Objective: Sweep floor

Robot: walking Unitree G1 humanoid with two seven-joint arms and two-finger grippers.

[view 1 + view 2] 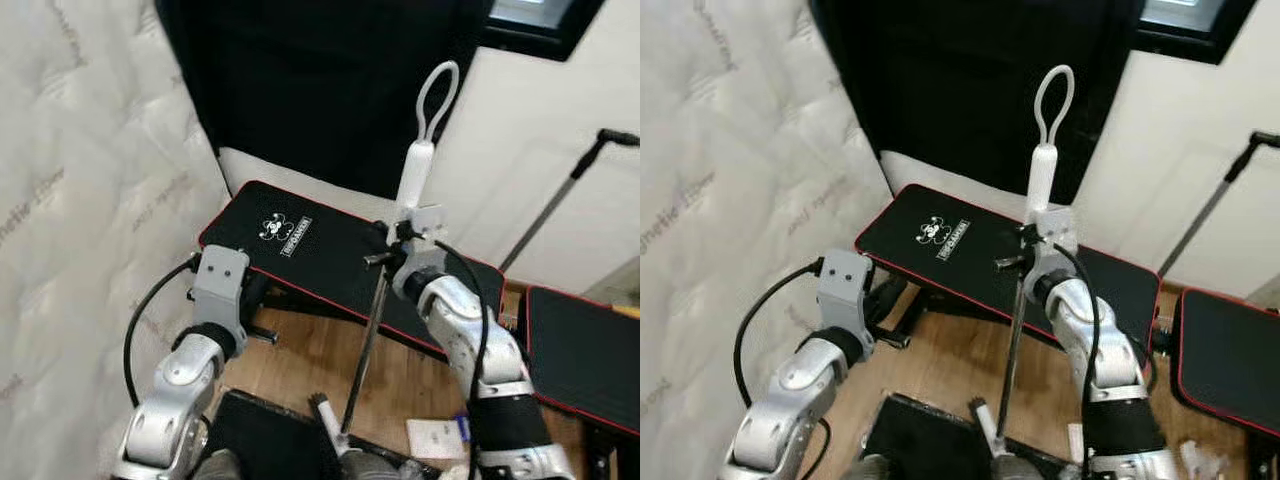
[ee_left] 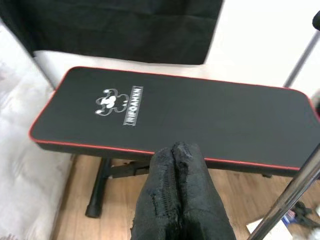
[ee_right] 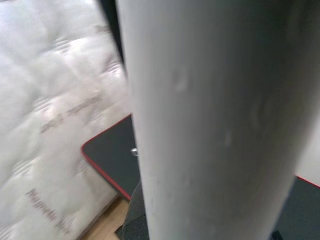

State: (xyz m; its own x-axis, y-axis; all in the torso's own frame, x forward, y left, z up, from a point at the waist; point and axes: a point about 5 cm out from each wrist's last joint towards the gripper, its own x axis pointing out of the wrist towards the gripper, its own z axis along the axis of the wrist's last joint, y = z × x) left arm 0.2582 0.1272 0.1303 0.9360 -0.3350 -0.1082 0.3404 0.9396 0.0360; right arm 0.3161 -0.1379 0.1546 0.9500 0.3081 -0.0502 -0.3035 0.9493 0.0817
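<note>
The broom handle (image 1: 380, 300) is held upright in the clenched right gripper (image 1: 392, 243), just before the red-edged bench (image 1: 300, 250). The left gripper (image 2: 176, 200), fingers pressed together and empty, is raised beside the mattress (image 1: 90, 220). Bare wooden floor (image 1: 300, 360) is left between the bench and a second black pad (image 1: 580, 350).

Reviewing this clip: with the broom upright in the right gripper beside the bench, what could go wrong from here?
1. The broom handle stands tall in the right gripper, just in front of the black bench; a wide stroke could knock the shaft against the bench's edge.
2. The left gripper, fingers shut and holding nothing, hangs near the bench frame and could bump it.
3. Papers on the wood floor could get dragged along.
</note>
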